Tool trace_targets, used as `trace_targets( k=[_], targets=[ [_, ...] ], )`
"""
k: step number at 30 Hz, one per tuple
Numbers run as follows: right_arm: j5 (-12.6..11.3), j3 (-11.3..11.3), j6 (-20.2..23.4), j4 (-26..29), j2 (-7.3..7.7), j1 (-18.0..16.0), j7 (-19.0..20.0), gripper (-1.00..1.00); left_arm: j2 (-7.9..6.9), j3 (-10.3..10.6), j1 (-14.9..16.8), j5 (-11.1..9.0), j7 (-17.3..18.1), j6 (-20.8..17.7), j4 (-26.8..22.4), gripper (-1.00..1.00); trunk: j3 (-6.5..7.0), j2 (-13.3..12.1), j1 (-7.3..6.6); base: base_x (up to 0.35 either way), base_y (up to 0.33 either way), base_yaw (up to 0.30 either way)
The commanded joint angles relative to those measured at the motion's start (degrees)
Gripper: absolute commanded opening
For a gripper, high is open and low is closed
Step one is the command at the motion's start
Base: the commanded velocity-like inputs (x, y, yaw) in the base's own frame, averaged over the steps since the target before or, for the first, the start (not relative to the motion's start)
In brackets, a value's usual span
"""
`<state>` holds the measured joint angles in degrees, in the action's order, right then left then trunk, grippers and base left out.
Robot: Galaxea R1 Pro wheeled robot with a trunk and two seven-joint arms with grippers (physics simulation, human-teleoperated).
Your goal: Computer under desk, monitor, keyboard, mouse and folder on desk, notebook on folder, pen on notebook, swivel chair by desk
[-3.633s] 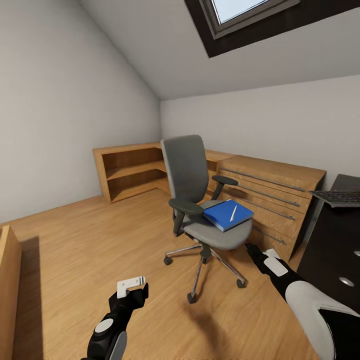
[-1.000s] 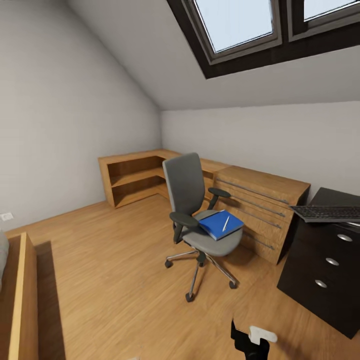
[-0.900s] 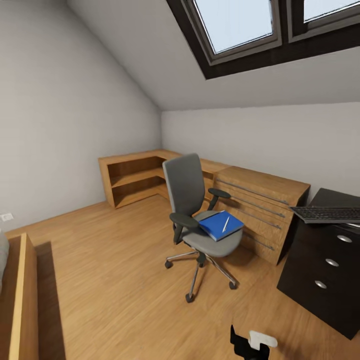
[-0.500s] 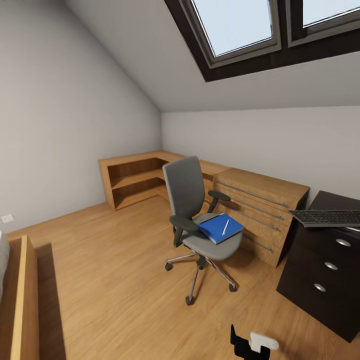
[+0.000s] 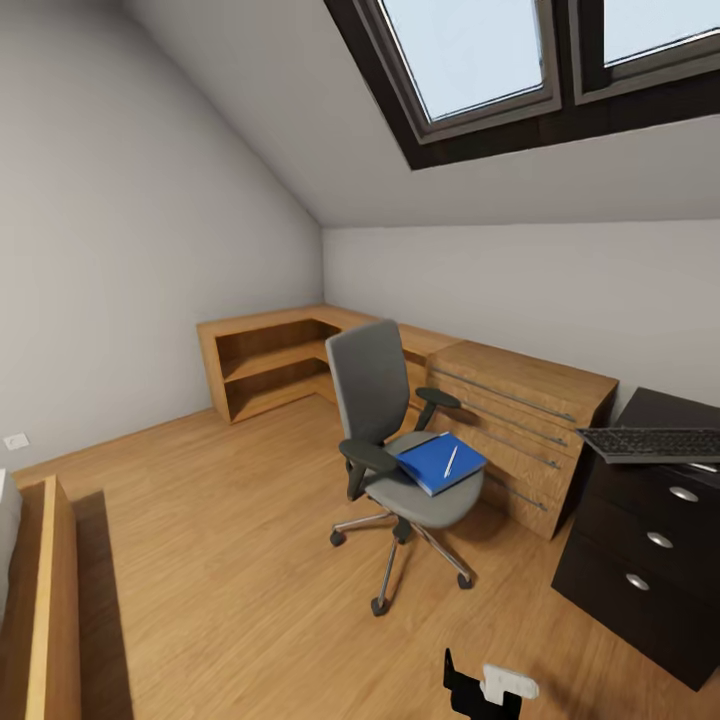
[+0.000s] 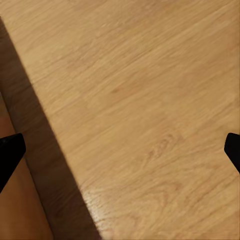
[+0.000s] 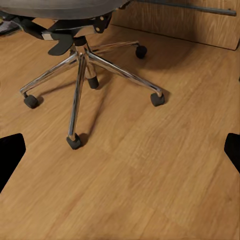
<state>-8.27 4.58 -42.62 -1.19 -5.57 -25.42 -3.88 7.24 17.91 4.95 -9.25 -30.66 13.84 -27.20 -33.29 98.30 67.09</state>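
Right tool [image 5: 480, 688] shifted leftward, well short of folder [image 5: 441, 462].

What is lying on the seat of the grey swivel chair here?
A bright-blue flat folder lies on the grey swivel chair, with a slim white pen on top. No notebook sits between the pen and the folder.

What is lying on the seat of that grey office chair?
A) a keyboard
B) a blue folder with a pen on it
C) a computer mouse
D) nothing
B: the blue folder lies on the swivel chair seat, with the pen on top.
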Motion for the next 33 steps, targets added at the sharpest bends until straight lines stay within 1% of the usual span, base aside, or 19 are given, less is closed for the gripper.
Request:
trace_targets(
  k=[1,2,4,5,13,33],
  targets=[
    [0.2,0.4,-0.2,-0.1,-0.02,-0.1,0.0,1.0,-0.04,0.5,0.1,-0.6,-0.3,0.3,0.2,1.0,0.13,-0.4,-0.23,0.0,0.0,0.0],
    [0.3,0.4,-0.2,-0.1,-0.13,0.1,0.1,1.0,0.04,0.5,0.1,-0.6,-0.2,0.3,1.8,1.0,0.34,-0.8,-0.45,0.0,0.0,-0.148],
    [0.7,0.4,-0.3,-0.1,-0.2,0.2,0.1,1.0,0.01,0.5,0.1,-0.6,-0.2,0.3,1.9,1.0,0.78,-1.6,-0.89,0.0,0.0,-0.175],
    [7.1,0.4,-0.2,-0.2,-0.33,0.9,-0.1,1.0,-0.12,0.5,0.0,-0.7,2.5,0.4,2.5,1.0,0.97,-2.0,-1.11,0.0,0.0,-0.259],
    [7.4,0.4,-0.1,-0.2,-0.03,1.0,-0.2,1.0,-0.18,0.5,0.0,-0.7,4.8,0.4,4.0,1.0,2.45,-5.2,-2.87,0.0,0.0,-0.262],
    [7.4,0.5,-0.1,-0.1,0.19,1.0,-0.3,1.0,0.08,0.5,0.0,-0.6,5.3,0.6,4.3,1.0,6.04,-13.2,-7.26,0.0,0.0,-0.264]
  ],
)
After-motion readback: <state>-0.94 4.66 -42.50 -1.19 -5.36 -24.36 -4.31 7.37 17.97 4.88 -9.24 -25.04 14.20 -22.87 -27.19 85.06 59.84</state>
